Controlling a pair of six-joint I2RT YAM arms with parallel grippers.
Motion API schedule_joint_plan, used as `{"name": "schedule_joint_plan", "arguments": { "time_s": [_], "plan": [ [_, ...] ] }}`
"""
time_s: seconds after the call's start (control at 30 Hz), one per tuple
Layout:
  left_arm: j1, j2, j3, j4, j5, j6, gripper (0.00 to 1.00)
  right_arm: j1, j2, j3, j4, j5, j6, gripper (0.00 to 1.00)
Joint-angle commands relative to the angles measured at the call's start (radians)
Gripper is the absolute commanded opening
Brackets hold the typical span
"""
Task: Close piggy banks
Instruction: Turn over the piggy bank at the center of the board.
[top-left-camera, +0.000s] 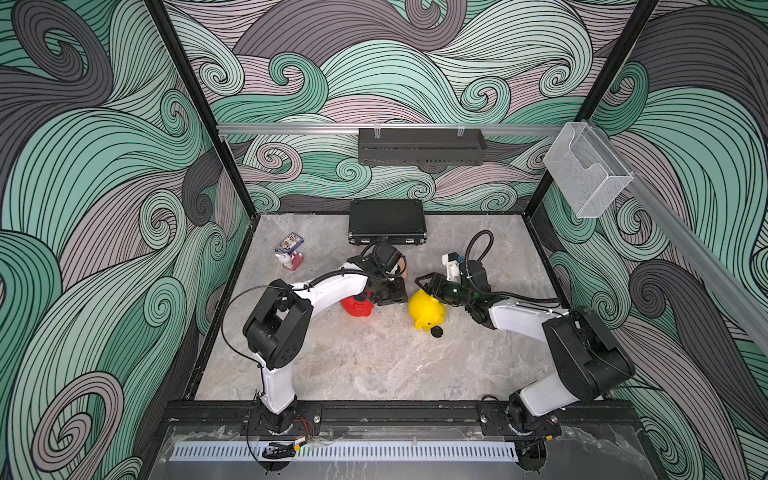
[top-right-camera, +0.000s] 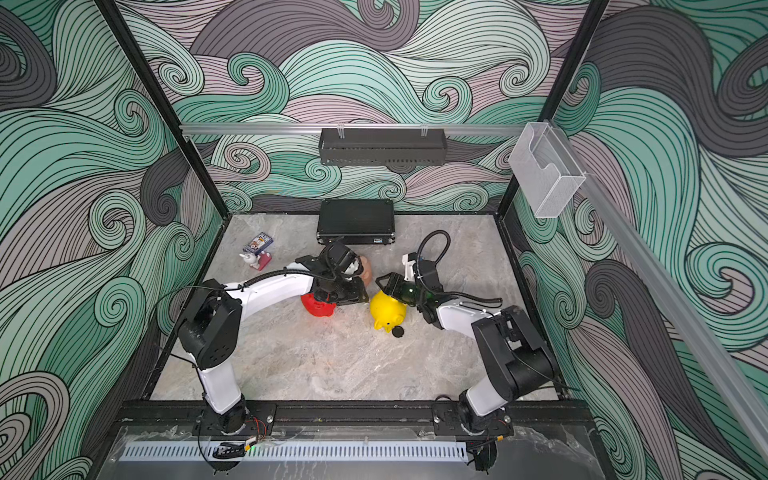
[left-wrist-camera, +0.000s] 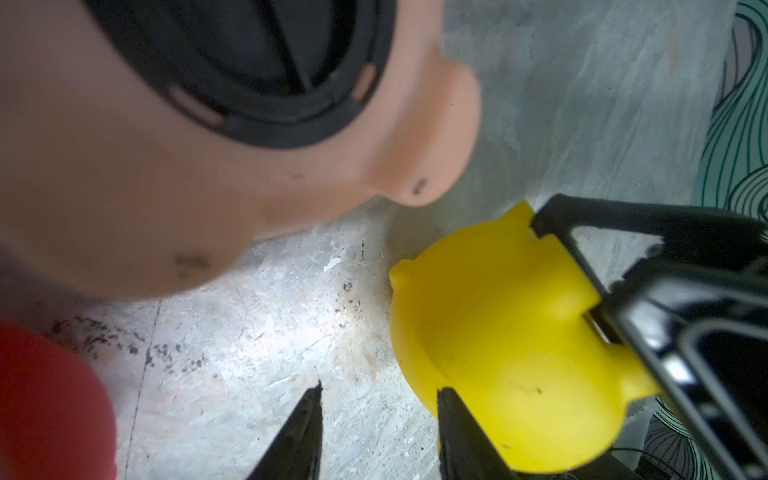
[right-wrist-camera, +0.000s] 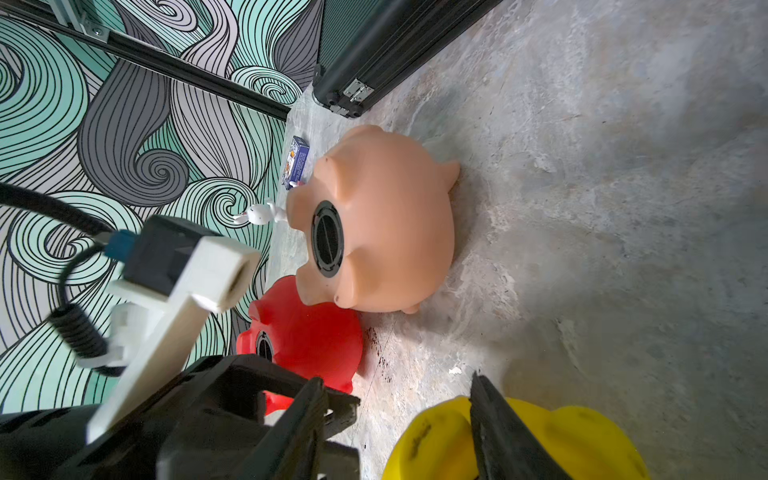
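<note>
Three piggy banks lie close together mid-table. The peach-pink pig (right-wrist-camera: 386, 220) has a black plug (right-wrist-camera: 328, 239) in its belly hole; my left wrist hides most of it in both top views. The red pig (top-left-camera: 356, 306) also shows a black plug (right-wrist-camera: 264, 345). The yellow pig (top-left-camera: 426, 311) has a loose black plug (top-left-camera: 436, 331) on the table by its front. My left gripper (left-wrist-camera: 380, 392) is open over bare table between the red and yellow pigs, one finger beside the yellow pig (left-wrist-camera: 498, 353). My right gripper (right-wrist-camera: 395, 390) is open, one finger lying on the yellow pig (right-wrist-camera: 519, 444).
A shut black case (top-left-camera: 386, 220) lies at the back wall. A small card box (top-left-camera: 289, 243) and a white rabbit figure (top-left-camera: 286, 259) stand at the back left. The two grippers are close together, almost tip to tip, over the pigs.
</note>
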Motion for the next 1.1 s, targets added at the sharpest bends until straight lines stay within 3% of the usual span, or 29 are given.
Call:
{"name": "schedule_joint_plan", "arguments": {
  "time_s": [0.0,0.23,0.43,1.07],
  "plan": [
    [-0.011,-0.096,-0.027,-0.015,0.042,0.041,0.46,0.006,-0.004,0.018,-0.013,0.014,-0.019,0.57],
    [-0.107,-0.114,-0.107,0.085,0.215,0.053,0.41,0.007,-0.002,0.015,-0.011,0.007,-0.018,0.57],
    [-0.150,-0.043,-0.079,0.042,0.180,0.081,0.33,0.006,-0.003,0.013,-0.016,0.002,-0.022,0.57],
    [-0.153,0.062,-0.028,-0.005,0.061,0.115,0.23,0.005,-0.009,0.009,-0.017,-0.015,-0.006,0.56]
  ]
}}
